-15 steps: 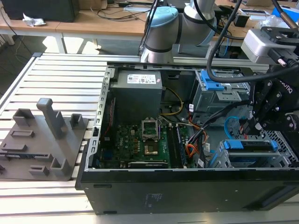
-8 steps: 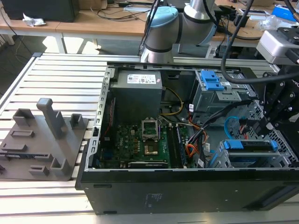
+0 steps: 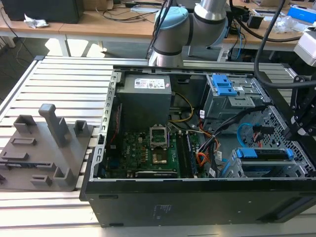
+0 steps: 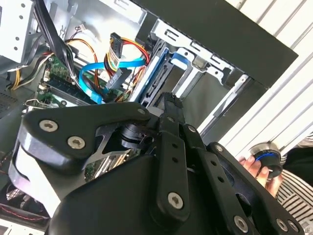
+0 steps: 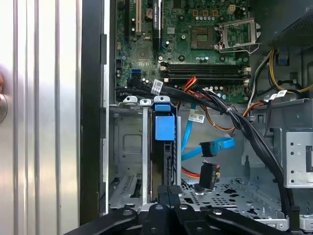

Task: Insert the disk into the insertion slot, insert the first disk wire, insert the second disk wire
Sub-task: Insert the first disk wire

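The open computer case (image 3: 197, 200) is lying on a slatted metal table (image 3: 59, 79), occupying the centre and right of the exterior view. The insertion slot (image 3: 256, 170), a silver perforated cage, is sitting in the lower right of that frame, in the case's near corner. The disk (image 5: 165, 128) is standing on edge inside the slot's bay, with its blue handle facing the motherboard (image 5: 205, 39).

The gripper (image 5: 168, 191) is lining up with the disk's opposite edge. It is clenched, not grasping the disk. In the exterior view it is hanging at the frame's right edge, above the slot.

The second disk wire (image 5: 222, 144), a flat light-blue cable, is looping beside the slot, and its dark plug is hanging apart from the disk. The first disk wire (image 5: 208, 175), a bundle of red, orange and black leads ending in a dark plug, is lying just beside that plug, also apart from the disk.

A grey cage with blue latches (image 3: 224, 91) is sitting in the upper right of the exterior view, and a power supply (image 3: 145, 98) is sitting at upper centre. A grey moulded fixture (image 3: 47, 148) is resting on the table at the exterior view's left. In the second wrist view, a person's hand (image 4: 250, 166) is touching a round blue-ringed button (image 4: 266, 159).
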Controlling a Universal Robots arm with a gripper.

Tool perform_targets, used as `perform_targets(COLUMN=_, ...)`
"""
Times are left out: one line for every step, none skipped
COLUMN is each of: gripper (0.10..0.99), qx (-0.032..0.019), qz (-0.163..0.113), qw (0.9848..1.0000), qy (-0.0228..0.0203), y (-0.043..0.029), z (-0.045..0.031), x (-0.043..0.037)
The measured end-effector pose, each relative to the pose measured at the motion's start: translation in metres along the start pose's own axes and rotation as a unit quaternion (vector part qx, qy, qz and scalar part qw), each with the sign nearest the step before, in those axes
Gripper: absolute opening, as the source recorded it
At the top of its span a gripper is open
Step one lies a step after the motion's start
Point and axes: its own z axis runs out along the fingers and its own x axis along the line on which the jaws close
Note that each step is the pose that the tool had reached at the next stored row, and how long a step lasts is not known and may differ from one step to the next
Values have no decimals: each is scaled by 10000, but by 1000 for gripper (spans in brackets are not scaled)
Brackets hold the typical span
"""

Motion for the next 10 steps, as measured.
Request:
perform_targets(gripper=106, qx=0, qz=0, qw=10000, qy=0, y=-8, z=0, x=-21)
perform_targets(gripper=106, qx=0, qz=0, qw=10000, qy=0, y=-12, z=0, x=-41)
perform_targets(gripper=106, qx=0, qz=0, qw=10000, qy=0, y=-16, z=0, x=-70)
perform_targets(gripper=106, qx=0, qz=0, qw=10000, qy=-1, y=-21, z=0, x=-119)
perform_targets(gripper=106, qx=0, qz=0, qw=10000, qy=0, y=-26, z=-1, x=-157)
perform_targets(gripper=106, qx=0, qz=0, qw=10000, qy=0, y=-37, z=1, x=-192)
perform_targets(gripper=106, qx=-1, qz=0, qw=10000, qy=-1, y=-40, z=4, x=-194)
perform_targets(gripper=106, qx=-1, qz=0, qw=10000, qy=-1, y=-43, z=7, x=-196)
perform_targets(gripper=106, qx=-1, qz=0, qw=10000, qy=1, y=-45, z=7, x=-196)
perform_targets(gripper=106, qx=-1, qz=1, qw=10000, qy=1, y=-45, z=7, x=-197)
